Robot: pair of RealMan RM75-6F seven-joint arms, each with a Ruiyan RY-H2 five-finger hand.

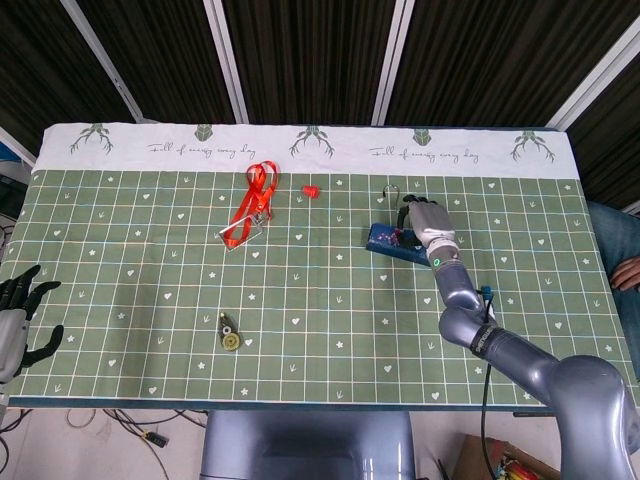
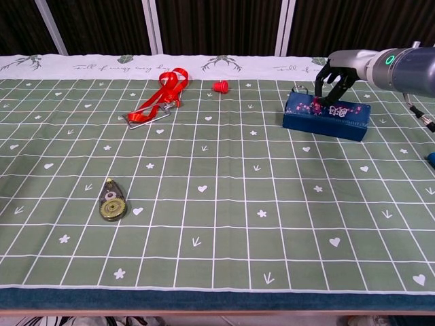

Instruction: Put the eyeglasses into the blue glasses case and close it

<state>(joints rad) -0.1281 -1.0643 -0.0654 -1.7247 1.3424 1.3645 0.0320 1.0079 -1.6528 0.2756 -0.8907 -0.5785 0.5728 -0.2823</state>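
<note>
The blue glasses case, with a floral print on its lid, lies closed at the table's right rear. My right hand reaches over it from the right, and its curled fingers grip the top and far edge. Behind the case lie the thin-framed eyeglasses, partly hidden by the hand. My left hand hovers over the table's left edge, fingers apart, holding nothing.
A red lanyard and a small red cap lie at the back centre. A correction tape roller sits front left. A small blue object lies near my right forearm.
</note>
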